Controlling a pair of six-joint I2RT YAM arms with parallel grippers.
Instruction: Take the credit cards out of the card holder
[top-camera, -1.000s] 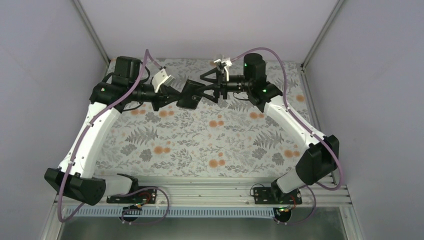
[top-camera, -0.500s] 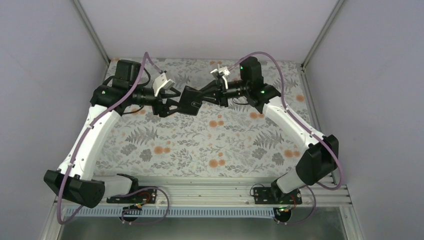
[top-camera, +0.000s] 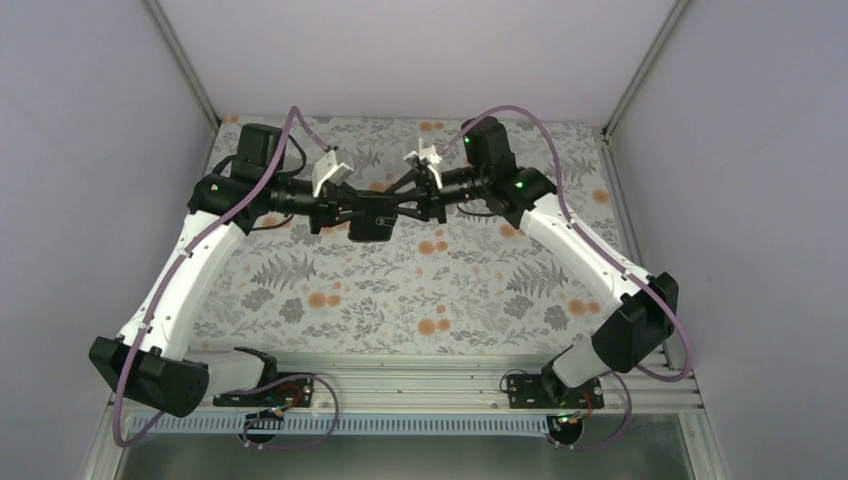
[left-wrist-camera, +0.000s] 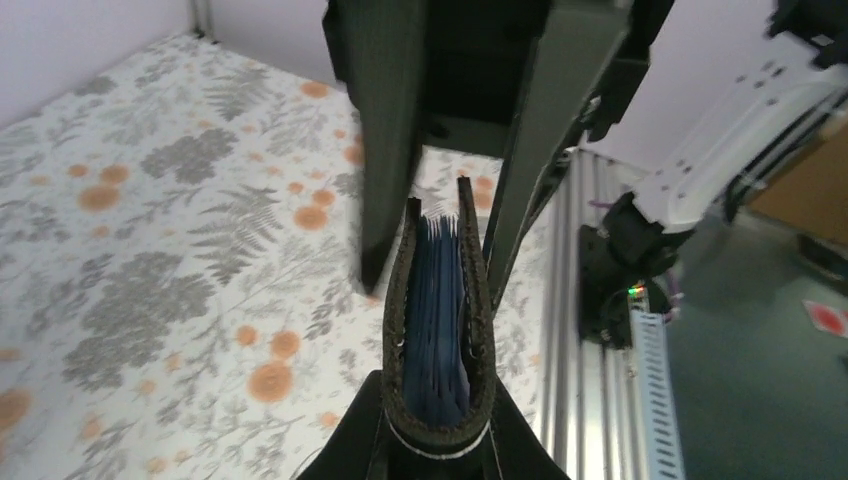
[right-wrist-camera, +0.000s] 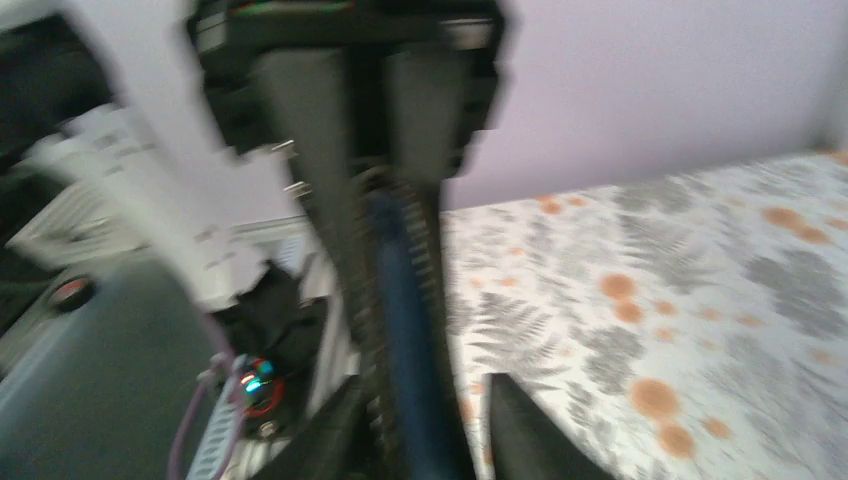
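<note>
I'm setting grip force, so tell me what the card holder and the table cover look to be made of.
Card holder: likely leather or faux leather, matte black. Its edges look grainy and ridged, and it bends at the fold. The lining is dark blue, perhaps fabric. Table cover: probably printed cloth or vinyl, matte, with a flat floral pattern and no glare.

Card holder (top-camera: 372, 215) is raised above the surface (top-camera: 400, 290), toward the far edge and midway between the left and right edges. Left gripper (top-camera: 346, 212) is at its left end, right gripper (top-camera: 400, 210) at its right end.
</note>
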